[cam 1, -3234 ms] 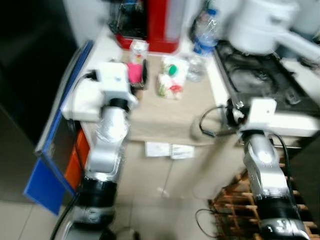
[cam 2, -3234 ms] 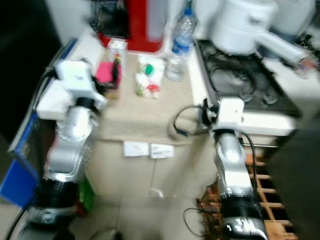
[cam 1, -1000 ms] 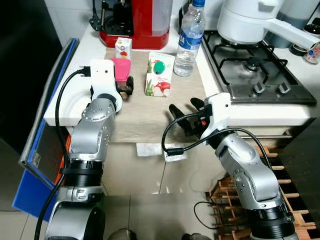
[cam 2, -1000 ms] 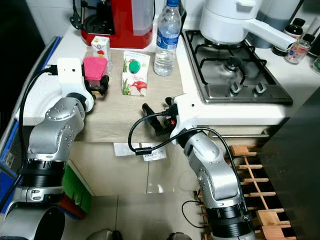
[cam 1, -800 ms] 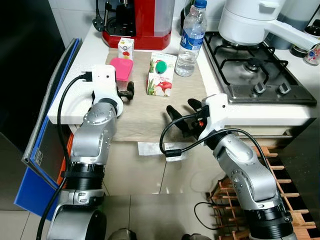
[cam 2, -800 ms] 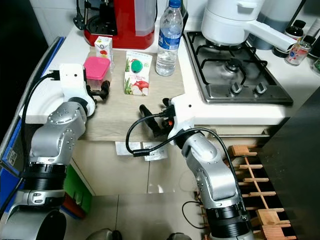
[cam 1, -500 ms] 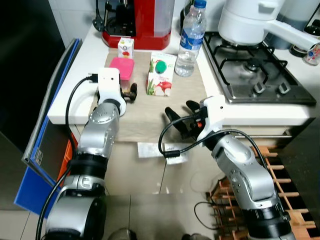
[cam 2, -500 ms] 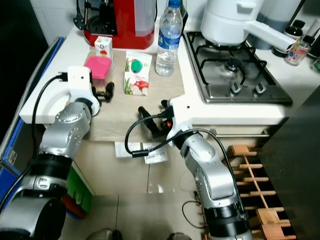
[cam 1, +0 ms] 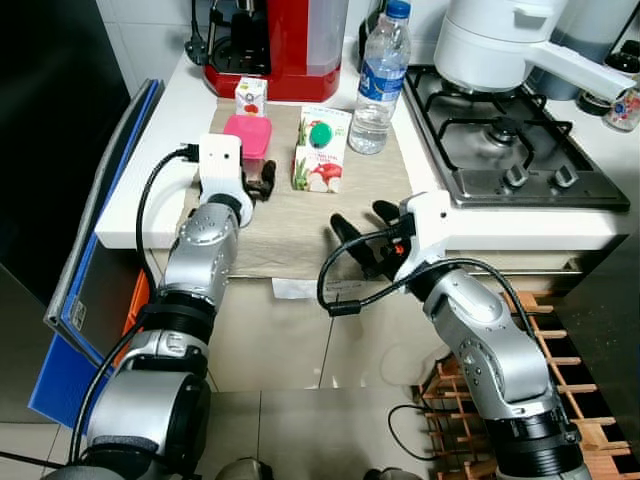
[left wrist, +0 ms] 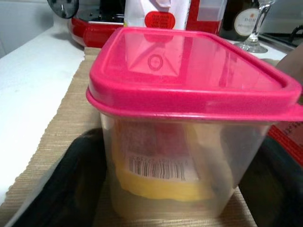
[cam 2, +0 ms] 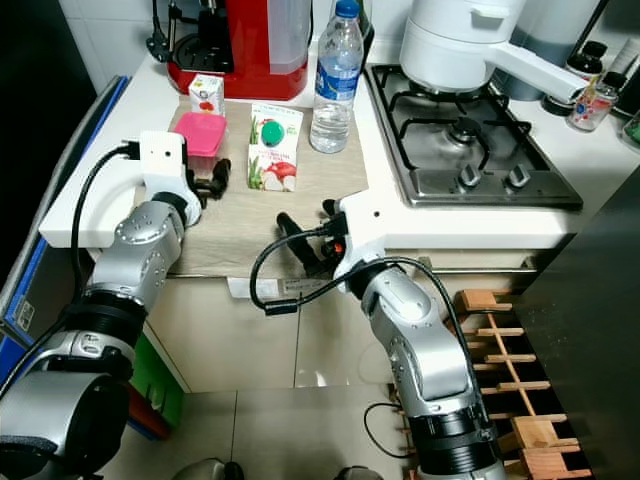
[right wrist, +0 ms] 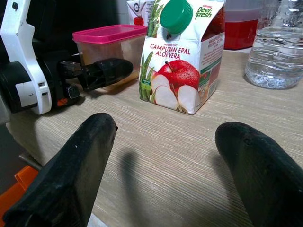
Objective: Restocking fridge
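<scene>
Left gripper (cam 1: 262,182): fingers spread around the clear plastic tub with pink lid (left wrist: 189,109) on the desk (cam 1: 150,190). Right gripper (right wrist: 165,179): fingers wide apart, empty, near the white apple-juice carton with green cap (right wrist: 182,56).

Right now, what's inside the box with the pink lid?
Through the clear wall of the box you can see something yellow with a barcode label. The pink lid covers the top, so the rest stays hidden.
</scene>
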{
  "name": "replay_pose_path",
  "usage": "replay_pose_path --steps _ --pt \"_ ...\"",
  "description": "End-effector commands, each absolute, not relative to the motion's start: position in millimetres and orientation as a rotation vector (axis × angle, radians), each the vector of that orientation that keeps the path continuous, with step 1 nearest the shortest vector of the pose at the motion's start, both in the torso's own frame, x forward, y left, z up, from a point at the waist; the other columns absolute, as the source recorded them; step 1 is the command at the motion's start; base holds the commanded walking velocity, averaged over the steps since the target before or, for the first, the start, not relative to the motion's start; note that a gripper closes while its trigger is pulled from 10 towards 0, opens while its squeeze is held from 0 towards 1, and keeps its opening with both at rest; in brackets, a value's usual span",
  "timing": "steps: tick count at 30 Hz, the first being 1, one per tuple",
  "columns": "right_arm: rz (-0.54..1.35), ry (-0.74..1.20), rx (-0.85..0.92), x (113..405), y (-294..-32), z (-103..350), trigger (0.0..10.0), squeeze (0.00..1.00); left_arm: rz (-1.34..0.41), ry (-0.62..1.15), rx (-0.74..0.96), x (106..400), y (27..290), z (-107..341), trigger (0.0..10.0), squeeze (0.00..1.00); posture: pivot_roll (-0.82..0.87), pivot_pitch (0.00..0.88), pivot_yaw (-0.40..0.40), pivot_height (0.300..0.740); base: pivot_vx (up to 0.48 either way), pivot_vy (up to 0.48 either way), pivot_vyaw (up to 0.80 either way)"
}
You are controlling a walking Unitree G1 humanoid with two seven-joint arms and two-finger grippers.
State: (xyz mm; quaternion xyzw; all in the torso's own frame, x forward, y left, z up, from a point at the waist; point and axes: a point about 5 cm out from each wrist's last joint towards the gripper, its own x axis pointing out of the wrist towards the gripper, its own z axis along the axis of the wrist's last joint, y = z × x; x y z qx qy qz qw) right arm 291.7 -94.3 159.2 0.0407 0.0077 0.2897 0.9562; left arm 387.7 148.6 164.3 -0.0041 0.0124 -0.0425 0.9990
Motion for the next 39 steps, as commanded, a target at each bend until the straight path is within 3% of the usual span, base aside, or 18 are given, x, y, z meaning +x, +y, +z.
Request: replay_pose_path --steps 1,15,23,39 --pt "0.58 -0.003 0.081 291.2 -96.7 162.2 10.0 0.0 -0.1 0.057 -0.022 387.4 147.7 156.8 0.0 0.0 -0.1 0.035 -0.009 0.74 0.0 0.0 0.0" --pt "0.582 -0.001 0.082 291.1 -96.9 161.6 10.0 0.0 -0.135 0.069 -0.069 387.2 143.6 149.7 0.0 0.0 -0.1 0.035 -0.008 0.74 0.0 0.0 0.0" --pt "0.582 -0.001 0.077 292.0 -97.8 161.3 10.0 0.0 -0.182 -0.011 -0.088 379.5 136.3 162.1 0.0 0.0 -0.09 0.018 -0.01 0.74 0.0 0.0 0.0" --pt "0.564 -0.09 0.082 301.5 -100.3 172.6 10.0 0.0 -0.157 -0.31 -0.117 324.0 134.2 210.6 0.0 0.0 -0.04 0.0 -0.023 0.74 0.0 0.0 0.0"
